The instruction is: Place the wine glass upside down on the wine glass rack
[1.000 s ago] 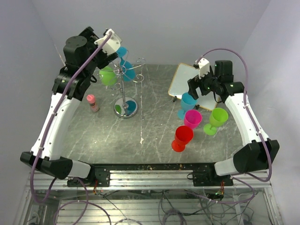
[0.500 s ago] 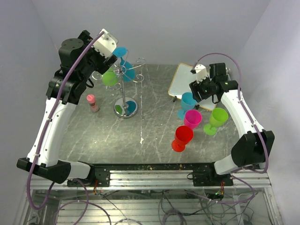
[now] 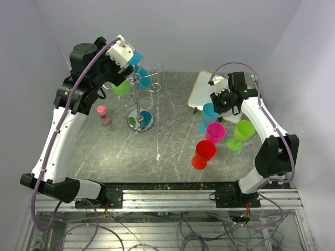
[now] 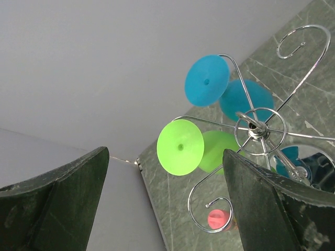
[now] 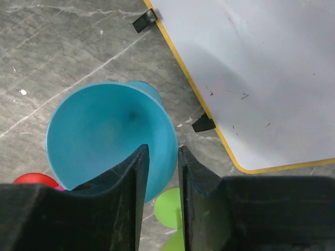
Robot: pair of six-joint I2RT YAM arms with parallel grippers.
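A blue wine glass (image 3: pixel 209 113) stands upright on the table's right side. My right gripper (image 3: pixel 213 106) is over it. In the right wrist view this blue glass (image 5: pixel 104 130) fills the lower left, and the right gripper (image 5: pixel 163 150) is closing on its rim, one finger inside the bowl and one outside. The wine glass rack (image 3: pixel 138 89), a silver wire stand, rises at back left with a green glass (image 3: pixel 122 87) and a blue glass (image 3: pixel 140 70) hanging upside down. My left gripper (image 3: pixel 131 56) hovers open just above the rack (image 4: pixel 259 128), holding nothing.
A pink glass (image 3: pixel 215 132), a green glass (image 3: pixel 242 130) and a red glass (image 3: pixel 202 153) stand close to the blue one. A yellow-edged whiteboard (image 3: pixel 208 89) lies behind them. A small pink shaker (image 3: pixel 103 115) stands left of the rack's base (image 3: pixel 140 120).
The right gripper's jaws are closing in from wide apart onto the blue glass's rim. The left arm has shifted slightly above the rack, still open.
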